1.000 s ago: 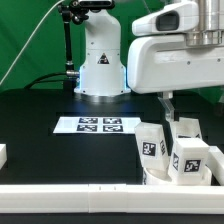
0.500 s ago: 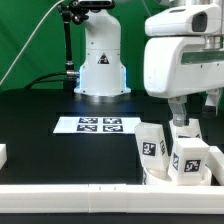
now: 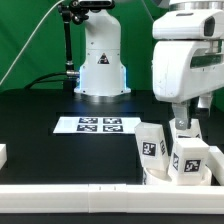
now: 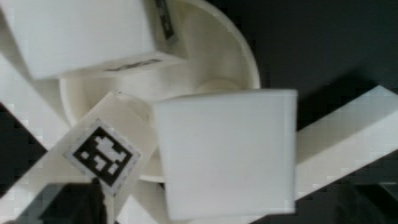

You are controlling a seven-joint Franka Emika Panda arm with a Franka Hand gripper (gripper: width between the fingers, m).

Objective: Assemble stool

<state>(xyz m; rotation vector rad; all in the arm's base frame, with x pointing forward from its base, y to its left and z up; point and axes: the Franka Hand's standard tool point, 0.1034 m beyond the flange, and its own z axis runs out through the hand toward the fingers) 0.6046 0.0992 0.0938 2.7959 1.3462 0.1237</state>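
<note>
The stool parts sit at the exterior view's lower right. The round white seat (image 3: pixel 172 177) lies low against the rail, with blocky white tagged legs standing in and by it: one leg (image 3: pixel 152 142), a second leg (image 3: pixel 190 160) and a third leg (image 3: pixel 187 127) behind. My gripper (image 3: pixel 180 113) hangs just above the third leg, holds nothing and looks open. The wrist view looks down on the seat's curved rim (image 4: pixel 235 58), a plain-faced leg (image 4: pixel 224 150), another leg (image 4: pixel 86 35) and a tagged leg face (image 4: pixel 102 152). My fingertips show at the wrist view's bottom corners.
The marker board (image 3: pixel 100 125) lies flat in the middle of the black table. A long white border rail (image 3: pixel 80 194) runs along the front edge. A small white block (image 3: pixel 3 155) sits at the exterior view's far left. The robot base (image 3: pixel 100 60) stands behind.
My gripper has turned almost in place and still hangs over the stool parts. The legs and seat have not moved.
</note>
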